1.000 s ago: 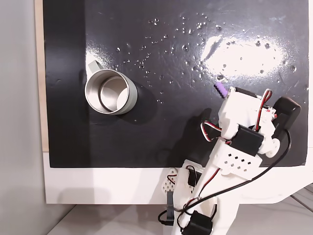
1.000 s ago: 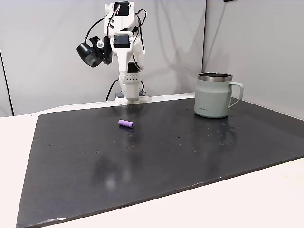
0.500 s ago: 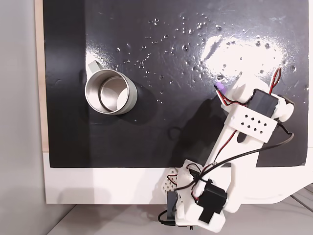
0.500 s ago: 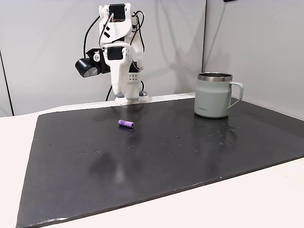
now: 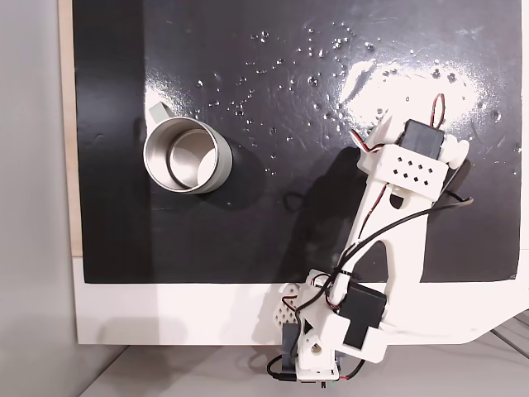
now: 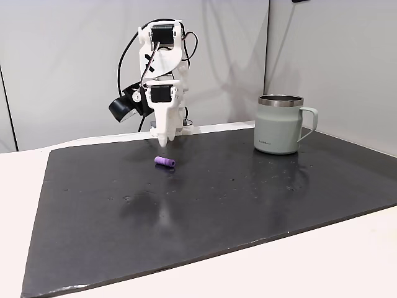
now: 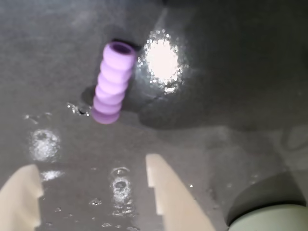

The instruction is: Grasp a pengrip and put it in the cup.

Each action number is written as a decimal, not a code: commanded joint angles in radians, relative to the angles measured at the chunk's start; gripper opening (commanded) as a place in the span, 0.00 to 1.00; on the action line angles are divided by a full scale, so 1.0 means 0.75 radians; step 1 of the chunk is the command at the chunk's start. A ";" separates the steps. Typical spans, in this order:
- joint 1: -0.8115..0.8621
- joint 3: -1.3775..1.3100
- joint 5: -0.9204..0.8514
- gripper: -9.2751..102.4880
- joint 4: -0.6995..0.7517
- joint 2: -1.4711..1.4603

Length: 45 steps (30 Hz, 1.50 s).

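On a glossy black mat [image 6: 248, 205] over a pale tabletop [image 6: 347, 261]: a small purple ribbed rubber pengrip [image 6: 165, 162], lying on its side, free of any contact. Side fixed view: white 3D-printed arm [image 6: 162, 68] with red and black wires, bent over at the back of the mat, tapered white gripper [image 6: 165, 138] pointing down. Gripper tip hanging above and just behind the pengrip, not touching it, clear of the mat. Black rounded camera module [image 6: 126, 108] fixed to the arm's left side in this view.

To the right in the same view, well apart from the pengrip: round silver-rimmed metal cup [image 6: 280, 124], grey-green body, upright, small handle turned right.

Top-down fixed view: cup [image 5: 187, 155] at left of the mat [image 5: 273, 223], shiny reflective inside, handle toward upper left. Arm [image 5: 397, 207] reaching from the base at the bottom edge up to the right side, covering the pengrip's spot. Bright lamp glare and small white glossy specks [image 5: 314, 50] across the upper mat.

Wrist view: pengrip [image 7: 112, 83] near centre-left, roughly upright in frame, hollow end at top, beside a bright reflection. Two cream fingertips [image 7: 166, 192] rising from the bottom edge, spread apart with empty mat between them, holding nothing. Pengrip ahead of the gap, beyond both tips. Curved rim of the cup [image 7: 269, 219] at lower right corner.
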 commanded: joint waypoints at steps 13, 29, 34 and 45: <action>0.057 0.063 -0.014 0.27 -0.112 -0.080; 0.039 0.145 -0.018 0.26 -0.254 -0.192; 0.039 0.174 -0.027 0.13 -0.276 -0.200; -0.004 0.115 -0.049 0.08 -0.127 0.100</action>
